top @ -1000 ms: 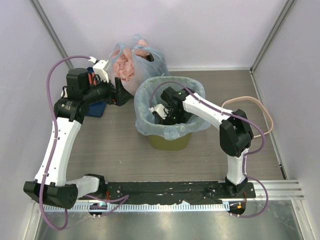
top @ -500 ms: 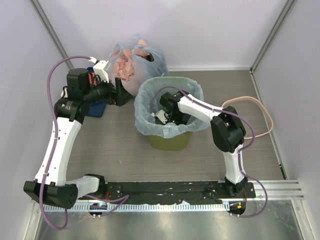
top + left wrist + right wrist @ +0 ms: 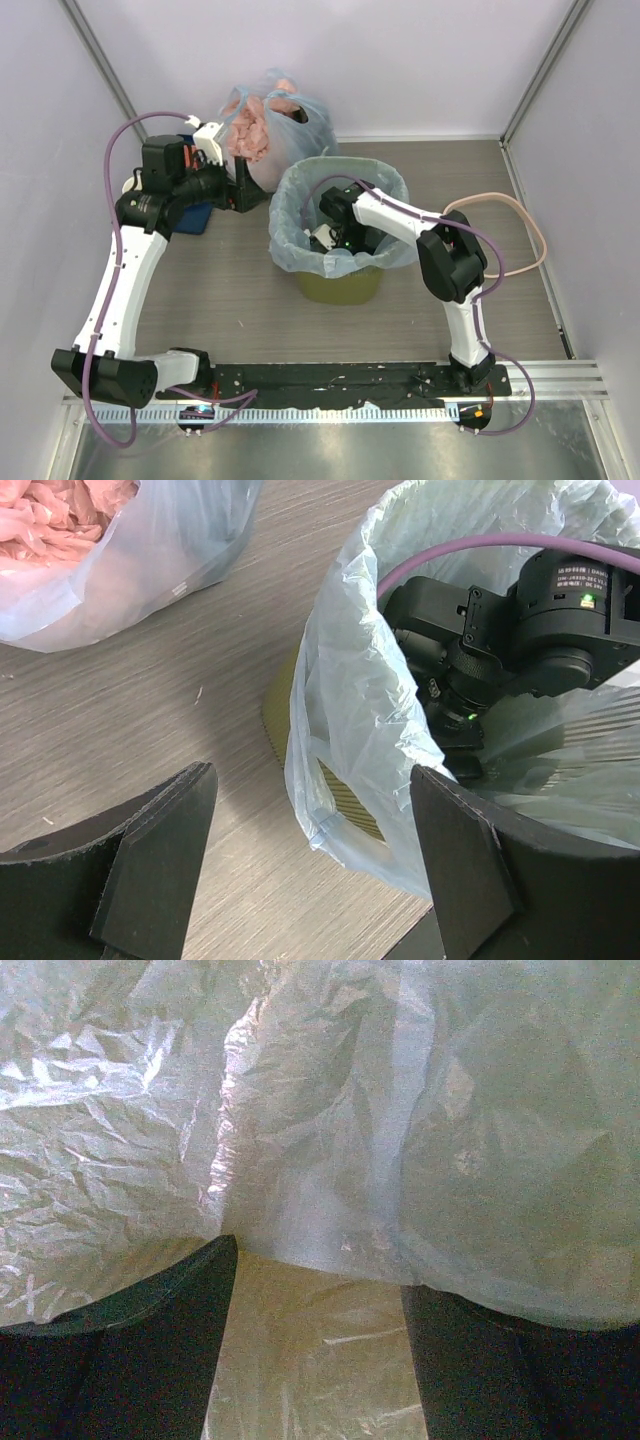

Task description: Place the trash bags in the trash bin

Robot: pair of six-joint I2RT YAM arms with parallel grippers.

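On the table [image 3: 230, 290], around its middle: olive-green perforated plastic trash bin [image 3: 340, 287], lined with thin translucent light-blue plastic bag [image 3: 292, 215]. Right gripper [image 3: 318, 1270] inside, left gripper [image 3: 312, 780] beside, both jaws apart. Risk: fingers snag film on exit, lifting bag out.

Trash bag [image 3: 350, 680]: thin crinkly translucent plastic, glossy. Trash bin [image 3: 340, 288]: olive plastic. Table [image 3: 220, 290]: matt wood-grain.

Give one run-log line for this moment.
trash bag: draped over trash bin rim | right claw: open, inside bin | left claw: open, beside bin
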